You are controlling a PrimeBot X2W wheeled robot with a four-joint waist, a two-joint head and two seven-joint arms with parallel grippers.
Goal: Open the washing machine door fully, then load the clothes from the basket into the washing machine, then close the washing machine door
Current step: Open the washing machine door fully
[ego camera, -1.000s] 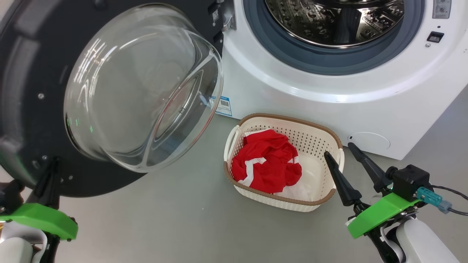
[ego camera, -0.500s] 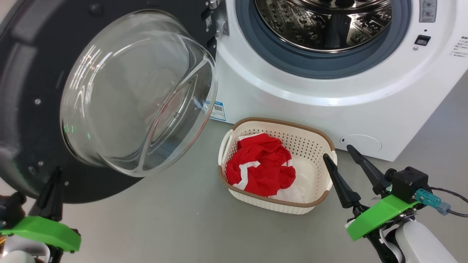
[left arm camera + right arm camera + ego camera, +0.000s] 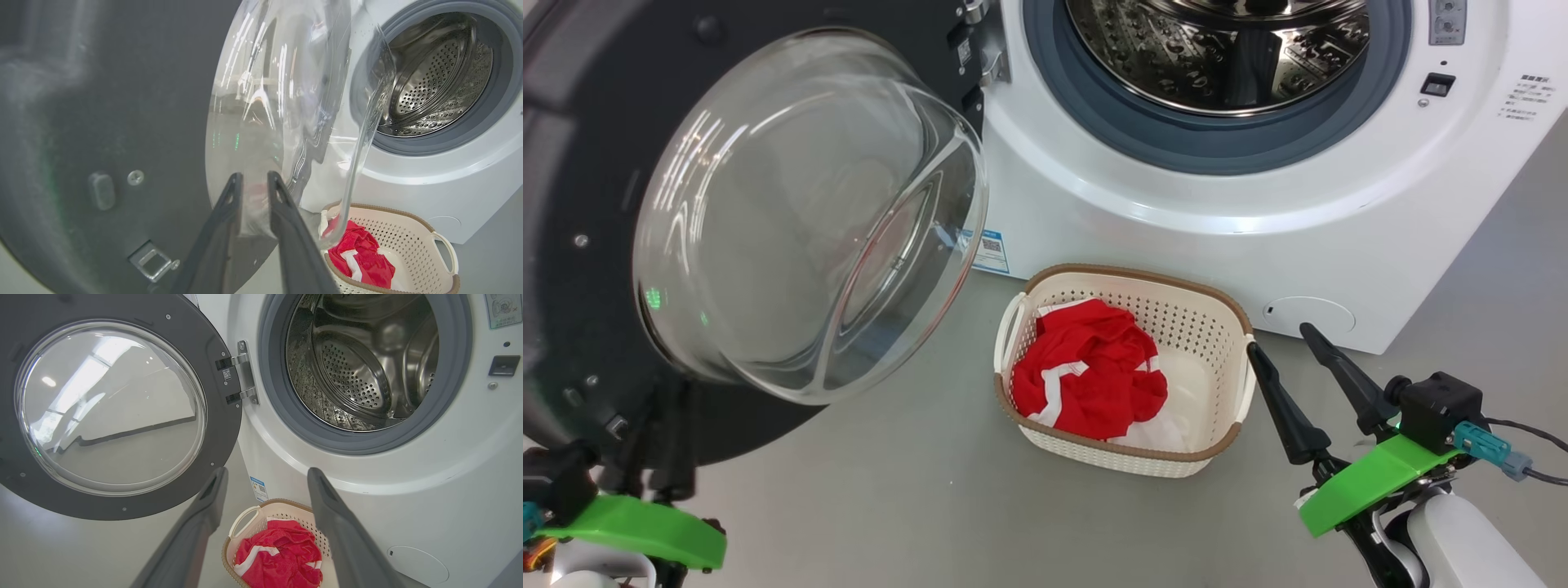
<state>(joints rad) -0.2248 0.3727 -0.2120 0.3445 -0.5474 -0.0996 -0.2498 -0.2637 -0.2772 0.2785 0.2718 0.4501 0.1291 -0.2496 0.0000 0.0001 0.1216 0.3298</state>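
Floor (image 3: 915,474) open between door rim (image 3: 727,425) and basket (image 3: 1094,453); left claw (image 3: 254,176) barely parted, right claw (image 3: 1280,337) wide.

A white front-loading washing machine (image 3: 1176,212) stands with its round black door (image 3: 580,147) wide open at the left, its bulging glass window (image 3: 792,220) facing outward. The steel drum (image 3: 1217,49) shows inside a grey seal (image 3: 1111,131). On the grey floor (image 3: 890,506), just in front of the machine, sits a cream basket (image 3: 1127,457) holding red clothes (image 3: 1094,384) with white stripes. The right gripper (image 3: 1280,338), fingers spread wide, hovers at the basket's right end. The left gripper (image 3: 668,408) overlaps the door's lower edge, its dark fingers blurred.
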